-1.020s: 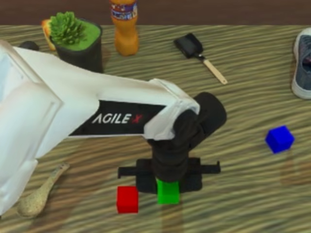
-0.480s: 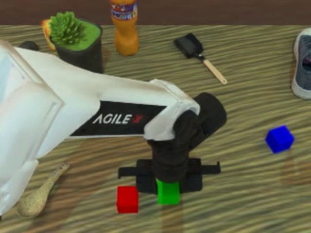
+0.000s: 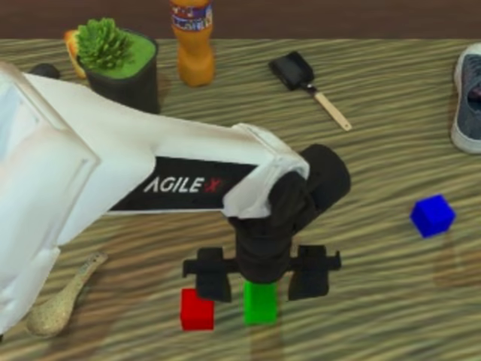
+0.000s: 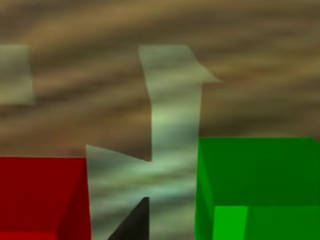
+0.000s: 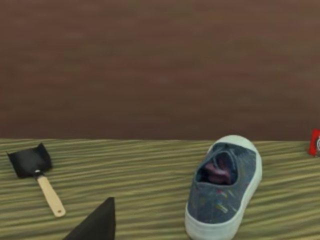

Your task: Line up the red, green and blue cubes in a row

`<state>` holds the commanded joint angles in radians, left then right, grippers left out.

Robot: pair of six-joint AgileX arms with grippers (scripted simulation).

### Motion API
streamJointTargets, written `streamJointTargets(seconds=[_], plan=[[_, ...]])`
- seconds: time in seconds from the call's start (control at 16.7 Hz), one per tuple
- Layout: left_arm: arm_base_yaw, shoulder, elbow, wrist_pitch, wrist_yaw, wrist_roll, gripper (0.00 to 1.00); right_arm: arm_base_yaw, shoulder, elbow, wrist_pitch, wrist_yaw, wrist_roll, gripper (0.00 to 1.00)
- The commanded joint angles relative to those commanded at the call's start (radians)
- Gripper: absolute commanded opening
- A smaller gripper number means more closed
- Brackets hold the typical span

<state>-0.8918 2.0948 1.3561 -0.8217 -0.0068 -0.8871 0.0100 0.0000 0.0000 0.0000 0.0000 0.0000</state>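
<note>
The green cube [image 3: 260, 302] rests on the table near the front edge, with the red cube [image 3: 197, 310] just to its left and a narrow gap between them. My left gripper [image 3: 261, 280] hovers directly over the green cube, open, its fingers [image 3: 210, 274] spread wide to either side. In the left wrist view the green cube [image 4: 260, 190] and red cube [image 4: 40, 197] sit side by side, with one dark fingertip [image 4: 132, 222] between them. The blue cube [image 3: 432, 215] lies alone far to the right. My right gripper does not show in the top view.
A potted spiky plant [image 3: 120, 60], an orange bottle [image 3: 192, 41] and a small black shovel [image 3: 308, 83] stand along the back. A denim shoe [image 3: 470, 94] lies at the right edge. A beige spoon-shaped object [image 3: 60, 304] lies at front left.
My left gripper's fingers have spread apart and let go of the green cube, which stays beside the red one. Nothing else moved.
</note>
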Motion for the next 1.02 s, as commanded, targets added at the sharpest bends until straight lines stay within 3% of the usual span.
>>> streamJointTargets(seconds=[0.6, 1.02], plan=[[0.001, -0.006, 0.014, -0.017, 0.000, -0.001, 1.00, 0.000, 0.000, 0.000, 0.000, 0.000, 0.000, 1.00], [0.018, -0.097, 0.143, -0.242, -0.001, -0.005, 1.00, 0.000, 0.000, 0.000, 0.000, 0.000, 0.000, 1.00]])
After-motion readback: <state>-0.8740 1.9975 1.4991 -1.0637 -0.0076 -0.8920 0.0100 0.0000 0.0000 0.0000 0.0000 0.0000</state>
